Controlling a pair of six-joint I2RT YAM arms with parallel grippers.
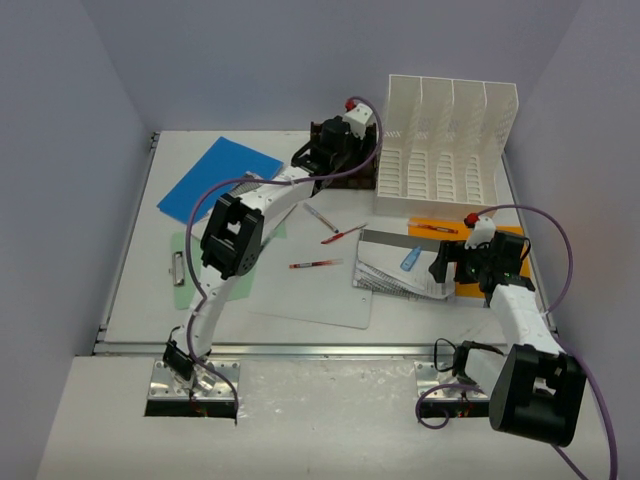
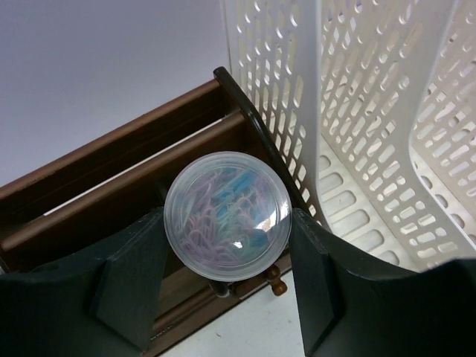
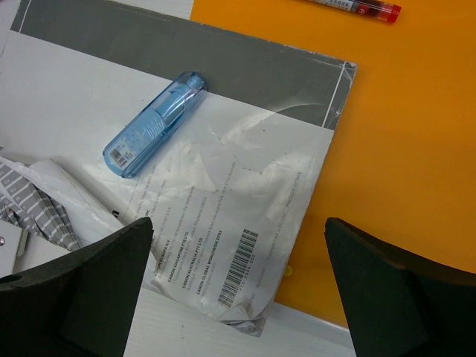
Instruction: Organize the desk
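Surface (image 1: 135, 310): cluttered, arms' bases at near edge. File rack (image 1: 445, 140) at far R; organizer (image 2: 111, 186) just beside it, to its L. L claw (image 2: 227, 253) clenched on clear round tub (image 2: 227, 212), over organizer slots; claw tilted far off straight down. L arm is nearer the organizer. R claw (image 3: 238, 223) released, over bagged papers (image 3: 245, 186), near R.

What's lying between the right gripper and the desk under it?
In the right wrist view, a plastic-wrapped document packet lies under the open right gripper, partly over an orange folder, with a blue correction tape dispenser on it.
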